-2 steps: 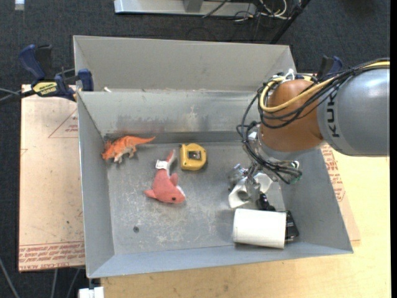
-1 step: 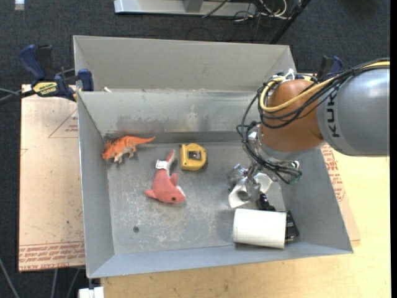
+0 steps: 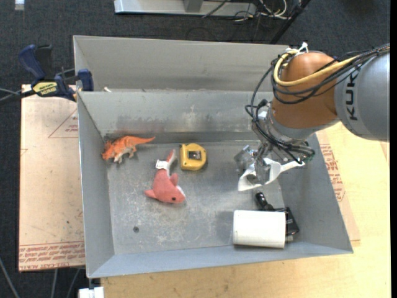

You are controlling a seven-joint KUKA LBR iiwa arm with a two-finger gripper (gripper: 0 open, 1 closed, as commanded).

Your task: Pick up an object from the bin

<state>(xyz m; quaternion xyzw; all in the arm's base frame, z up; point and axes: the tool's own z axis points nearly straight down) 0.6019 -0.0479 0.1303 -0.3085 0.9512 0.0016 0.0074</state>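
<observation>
Toys are seen at left: orange dinosaur (image 3: pixel 124 146), pink fish (image 3: pixel 166 190), yellow tape measure (image 3: pixel 192 156). Rightward, the gripper (image 3: pixel 260 171), open or closed cannot be told, is held near a small black piece (image 3: pixel 260 198) and a white cylinder (image 3: pixel 259 228), judged light, smooth, best clasped mid-body.

In my bin (image 3: pixel 136 228) I see a roll (image 3: pixel 259 228) just below the pincer (image 3: pixel 255 170); tape measure (image 3: pixel 193 157), fish (image 3: pixel 166 190) and dinosaur (image 3: pixel 127 146) lie to its left.

arm (image 3: pixel 366 95) in from rt, orange-covered wrist (image 3: pixel 307 89), gripper (image 3: pixel 255 170) low
</observation>
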